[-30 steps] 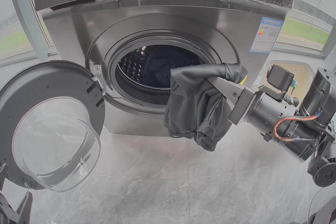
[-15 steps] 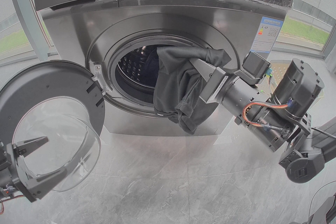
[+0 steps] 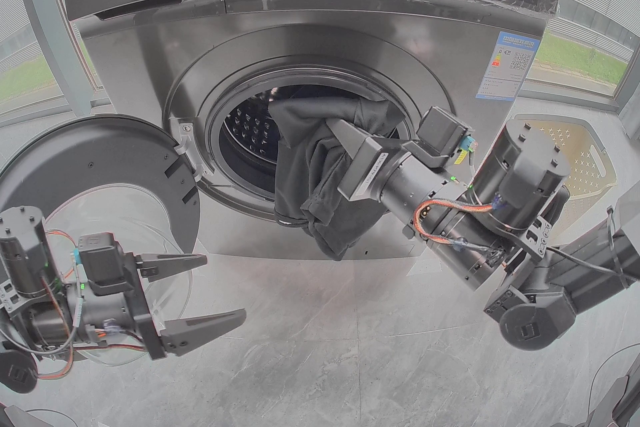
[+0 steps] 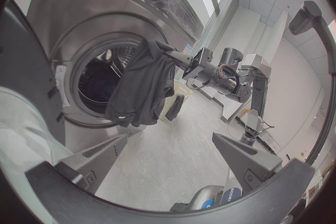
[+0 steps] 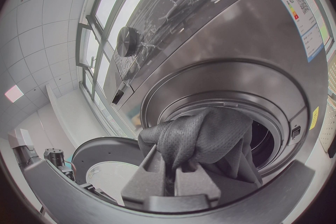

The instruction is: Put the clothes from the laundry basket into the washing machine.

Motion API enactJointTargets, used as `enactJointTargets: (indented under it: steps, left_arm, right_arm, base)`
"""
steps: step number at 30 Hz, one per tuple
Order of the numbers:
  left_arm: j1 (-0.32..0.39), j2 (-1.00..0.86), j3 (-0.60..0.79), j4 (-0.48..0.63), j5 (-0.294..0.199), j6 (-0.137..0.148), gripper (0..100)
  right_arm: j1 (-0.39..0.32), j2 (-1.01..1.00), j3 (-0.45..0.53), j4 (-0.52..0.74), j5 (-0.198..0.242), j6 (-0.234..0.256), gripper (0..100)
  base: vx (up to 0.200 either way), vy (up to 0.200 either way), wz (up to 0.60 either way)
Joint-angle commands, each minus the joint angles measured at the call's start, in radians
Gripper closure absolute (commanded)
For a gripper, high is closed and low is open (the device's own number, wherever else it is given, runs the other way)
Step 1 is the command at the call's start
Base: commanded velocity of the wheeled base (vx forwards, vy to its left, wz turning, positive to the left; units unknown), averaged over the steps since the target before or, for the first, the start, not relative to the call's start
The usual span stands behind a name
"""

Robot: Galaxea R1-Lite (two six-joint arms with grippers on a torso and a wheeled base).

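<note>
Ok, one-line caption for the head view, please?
Right gripper, jaws shut on a dark garment, at the washing machine's open drum mouth; left gripper hangs by the open door, jaws apart.

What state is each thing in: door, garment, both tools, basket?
Door, open, swung to the robot's left.
Garment, gripped, hanging across the drum mouth, lower part outside.
Right tool, shut on garment.
Left tool, open, empty.
Basket, dark cloth draped over its rim.
</note>
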State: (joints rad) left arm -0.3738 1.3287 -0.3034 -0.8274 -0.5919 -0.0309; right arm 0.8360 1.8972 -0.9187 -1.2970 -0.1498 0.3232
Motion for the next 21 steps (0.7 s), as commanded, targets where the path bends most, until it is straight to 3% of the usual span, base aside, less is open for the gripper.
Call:
enactJointTargets:
  steps: [1,10,16,21]
  left_arm:
    - [-0.066,0.265,-0.031,-0.125,0.026,-0.003,0]
    - [-0.129,0.481,-0.126,-0.254,0.069,-0.015,0]
    - [-0.174,0.580,-0.192,-0.303,0.073,-0.038,0]
    - [-0.188,0.641,-0.255,-0.335,0.124,-0.069,0]
  right_arm:
    - [0.000,0.037,-0.023,-0.004,-0.001,-0.004,100]
    - [0.002,0.036,-0.025,-0.004,-0.005,-0.010,100]
    - [0.003,0.033,-0.023,-0.008,-0.008,-0.010,100]
    - [0.003,0.029,-0.025,-0.010,-0.010,-0.010,100]
  base:
    - [0.000,0.000,0.00]
    - [0.000,0.000,0.00]
    - [0.000,0.000,0.00]
    - [0.000,0.000,0.00]
